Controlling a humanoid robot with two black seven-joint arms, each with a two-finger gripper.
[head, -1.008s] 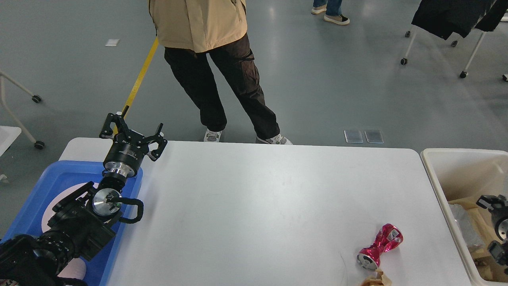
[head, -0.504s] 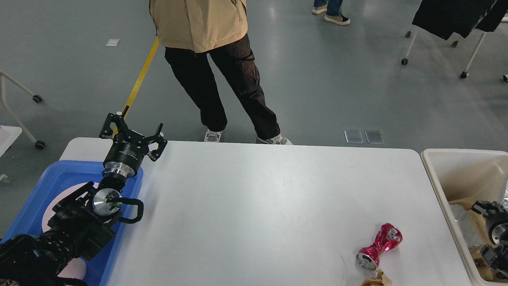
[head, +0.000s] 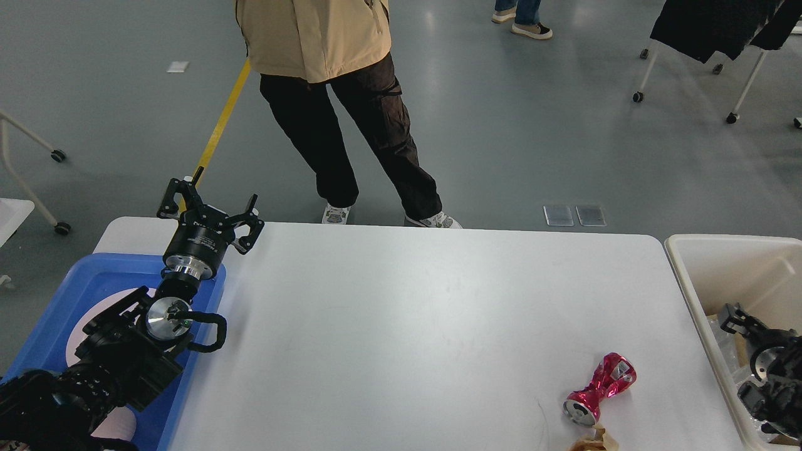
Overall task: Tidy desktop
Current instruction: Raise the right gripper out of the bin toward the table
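White desktop (head: 407,300) — blue tray (head: 75,282) — crushed red can (head: 598,388).

You get a bright, evenly lit view, with soft diffuse light from overhead. Pale streaks of glare lie on the grey floor (head: 438,81), well beyond your left gripper (head: 210,210). The desktop (head: 407,313), to the right of that gripper, carries a mild sheen and only faint, soft-edged shadows. The crushed red can (head: 598,388), near your right gripper (head: 736,316), throws sharp glints. Focus is crisp across the frame. Your right gripper sits dark against the cream bin (head: 695,275), its detail hard to read.
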